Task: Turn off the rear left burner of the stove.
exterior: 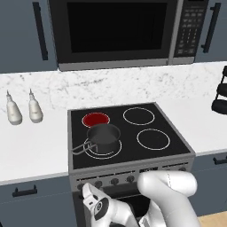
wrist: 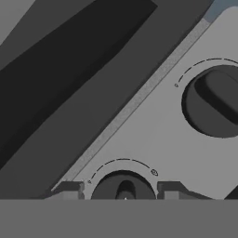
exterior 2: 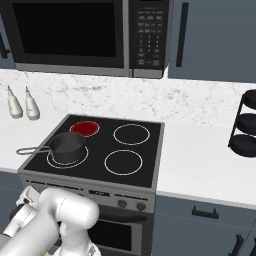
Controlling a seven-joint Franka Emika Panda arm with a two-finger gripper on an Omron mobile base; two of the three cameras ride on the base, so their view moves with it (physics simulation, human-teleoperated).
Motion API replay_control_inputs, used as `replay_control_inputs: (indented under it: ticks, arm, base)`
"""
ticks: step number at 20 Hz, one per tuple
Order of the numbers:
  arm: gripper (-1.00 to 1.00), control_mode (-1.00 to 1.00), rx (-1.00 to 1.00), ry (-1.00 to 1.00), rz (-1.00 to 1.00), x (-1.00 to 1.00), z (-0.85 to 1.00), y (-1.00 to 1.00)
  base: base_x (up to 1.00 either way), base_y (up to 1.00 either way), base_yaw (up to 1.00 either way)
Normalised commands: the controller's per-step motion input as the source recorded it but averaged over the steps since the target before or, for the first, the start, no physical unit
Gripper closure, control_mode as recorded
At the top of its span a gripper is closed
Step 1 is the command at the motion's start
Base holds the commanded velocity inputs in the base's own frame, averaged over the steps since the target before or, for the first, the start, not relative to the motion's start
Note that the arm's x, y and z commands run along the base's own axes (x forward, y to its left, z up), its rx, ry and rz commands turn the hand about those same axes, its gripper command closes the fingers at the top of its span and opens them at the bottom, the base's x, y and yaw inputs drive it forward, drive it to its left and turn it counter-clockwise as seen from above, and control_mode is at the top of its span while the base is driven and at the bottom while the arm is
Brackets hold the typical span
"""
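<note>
1. Left base view: My tool (exterior: 91, 200) sits low against the front panel of the stove (exterior: 173, 133), at about 7 o'clock from the pot (exterior: 103, 135). The rear left burner (exterior: 96, 119) glows solid red, just beyond the pot at its 12 o'clock. The row of knobs (exterior: 114, 181) runs along the panel. My white arm hides part of that row, so the risk, as I judge it, is taking the wrong knob and leaving the red burner lit.

2. Right base view: The rear left burner (exterior 2: 84, 128) shows red at the cooktop's 10 o'clock corner, with the pot (exterior 2: 66, 143) just in front of it and its handle pointing toward 9 o'clock. My arm crowds the panel's left end. Two knobs (exterior 2: 131, 204) show at the right of the panel; the left ones are hidden. A careless swing upward could catch the pot handle, which overhangs the stove's edge near my wrist.

3. Hand view: My tool (wrist: 122, 191) stands spread, its two fingertips (wrist: 69, 189) flanking a round dark knob (wrist: 122, 187) at 6 o'clock, not visibly pressing it. A second knob (wrist: 214, 101) lies at 2 o'clock. The fingertips appear to straddle the knob without gripping; if I twist before closing, I expect the pads to slip round it and the burner to stay on. Which burner this knob governs I cannot tell.
</note>
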Motion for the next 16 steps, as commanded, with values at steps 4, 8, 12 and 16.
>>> replay_control_inputs:
  ticks: [4,8,12,16]
  arm:
    - [1.00,-1.00,0.00,0.00,0.00,0.00,0.00,0.00]
    - [1.00,-1.00,0.11,0.00,-0.07,0.00,0.04,0.00]
    - [1.00,-1.00,0.35,0.06,-0.19,0.00,0.32,-0.02]
    - [1.00,-1.00,0.54,0.13,-0.25,0.00,0.51,-0.13]
  base:
    - [0.00,0.00,0.00]
    - [0.00,0.00,0.00]
    - [0.00,0.00,0.00]
    - [0.00,0.00,0.00]
